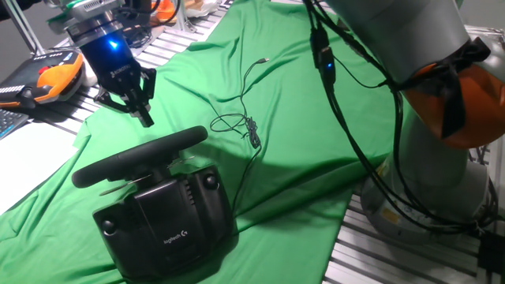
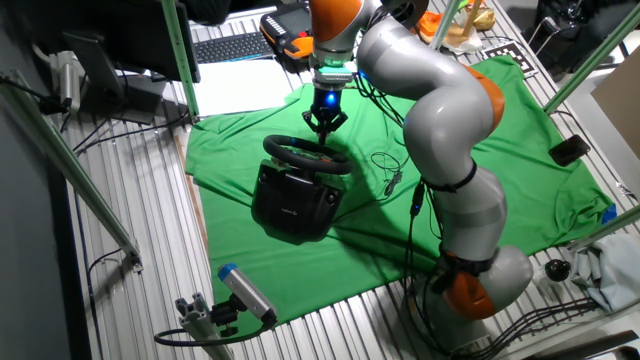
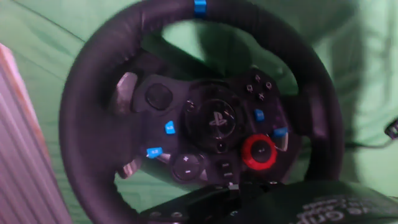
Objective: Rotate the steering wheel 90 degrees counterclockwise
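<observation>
Green cloth (image 1: 300, 102) over slatted table. Wheel (image 1: 142, 156) lying on cloth's left part, on its black base (image 1: 170, 225). Claw (image 1: 132, 101) hovering just behind rim, fully shut, empty. Better to descend squarely over rim before turning.

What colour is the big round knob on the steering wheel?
Red knob on the steering wheel, clearest in the hand view.

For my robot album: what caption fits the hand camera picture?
Hand view: black steering wheel with blue top stripe and red dial, over green cloth.
</observation>
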`<state>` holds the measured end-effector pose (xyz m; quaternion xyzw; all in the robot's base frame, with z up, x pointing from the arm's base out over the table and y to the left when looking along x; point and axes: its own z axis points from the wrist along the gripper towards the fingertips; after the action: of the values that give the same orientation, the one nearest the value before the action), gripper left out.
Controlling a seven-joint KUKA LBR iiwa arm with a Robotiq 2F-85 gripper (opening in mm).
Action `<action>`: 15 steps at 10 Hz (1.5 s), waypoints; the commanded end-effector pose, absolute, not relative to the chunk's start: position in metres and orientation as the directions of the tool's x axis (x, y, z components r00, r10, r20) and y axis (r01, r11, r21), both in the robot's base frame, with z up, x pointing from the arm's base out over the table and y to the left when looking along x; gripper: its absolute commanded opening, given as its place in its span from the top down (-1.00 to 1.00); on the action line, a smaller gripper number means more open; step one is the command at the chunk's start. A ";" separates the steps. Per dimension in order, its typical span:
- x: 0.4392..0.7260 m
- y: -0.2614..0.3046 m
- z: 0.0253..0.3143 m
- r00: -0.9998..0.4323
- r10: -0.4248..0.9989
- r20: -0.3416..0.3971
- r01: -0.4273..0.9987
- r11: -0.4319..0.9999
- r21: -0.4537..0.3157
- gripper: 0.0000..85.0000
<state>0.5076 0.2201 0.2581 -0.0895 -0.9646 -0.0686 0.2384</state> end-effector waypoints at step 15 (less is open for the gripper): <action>0.499 0.242 0.256 -0.871 0.164 0.463 0.231 0.968 0.093 1.00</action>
<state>0.4988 0.2418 0.2564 -0.1024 -0.9645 -0.0729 0.2323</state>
